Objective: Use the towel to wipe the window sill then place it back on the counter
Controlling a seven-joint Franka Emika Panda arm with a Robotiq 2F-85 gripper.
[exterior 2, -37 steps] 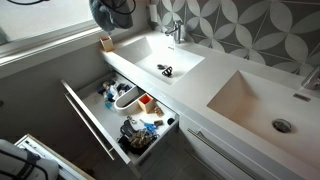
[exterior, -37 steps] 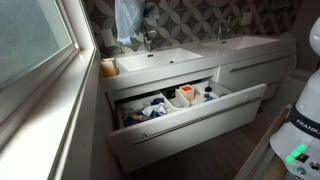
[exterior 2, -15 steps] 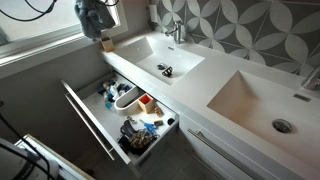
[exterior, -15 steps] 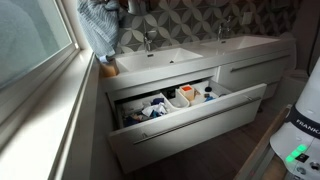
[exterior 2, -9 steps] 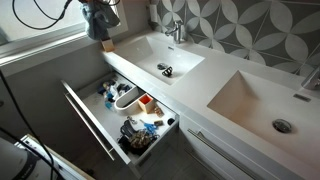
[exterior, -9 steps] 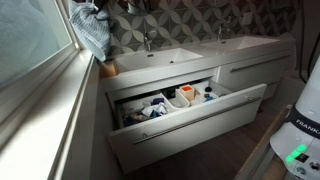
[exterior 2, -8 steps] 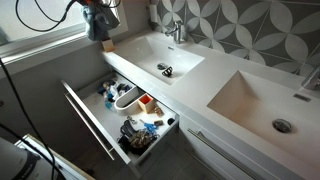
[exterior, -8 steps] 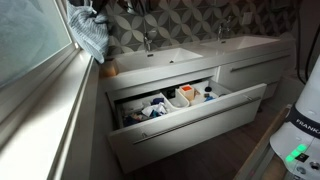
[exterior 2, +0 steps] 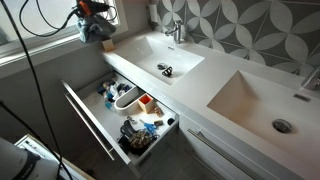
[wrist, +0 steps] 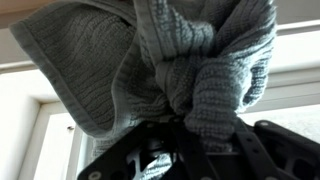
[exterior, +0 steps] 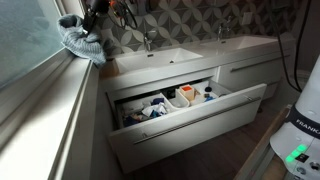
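Observation:
My gripper (exterior: 94, 30) is shut on a grey-blue knitted towel (exterior: 80, 42), which hangs bunched from the jaws at the far end of the window sill (exterior: 55, 100), next to the window. In an exterior view the gripper (exterior 2: 92, 18) holds the towel (exterior 2: 97, 30) at the sill (exterior 2: 40, 50), by the left end of the white counter (exterior 2: 200, 75). In the wrist view the towel (wrist: 160, 60) fills most of the picture, with the gripper (wrist: 190, 125) clamped on a fold. The towel's lower part touches the sill.
An open drawer (exterior: 185, 105) full of toiletries juts out under the counter, also in an exterior view (exterior 2: 125, 110). Two sinks (exterior 2: 165, 50) with faucets (exterior: 147, 40) sit in the counter. A small tan object (exterior: 108, 68) stands at the counter's corner. A black cable (exterior 2: 30, 70) hangs near the sill.
My gripper has carried the towel from above the counter's end over to the window sill and lowered it there.

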